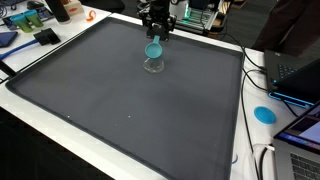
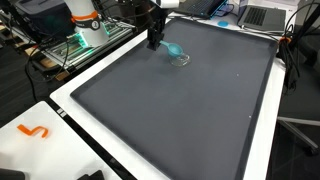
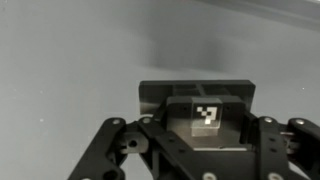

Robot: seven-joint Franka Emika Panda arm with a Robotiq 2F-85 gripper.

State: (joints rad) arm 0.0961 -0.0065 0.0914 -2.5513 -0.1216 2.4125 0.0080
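The teal scoop is held just above a clear transparent cup on the dark grey mat (image 1: 120,110), near the mat's far edge in an exterior view. The black Robotiq gripper (image 1: 155,36) holds the scoop by its handle. The jaws are in contact with the handle; jaw opening cannot be determined. Probable hazard: off-centre contact tips the clear cup, which then rolls across the mat.

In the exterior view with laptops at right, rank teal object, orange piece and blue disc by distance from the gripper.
1. The teal object, held in the gripper.
2. The orange piece, beyond the mat, at its far corner.
3. The blue disc, off the mat beside the laptop.
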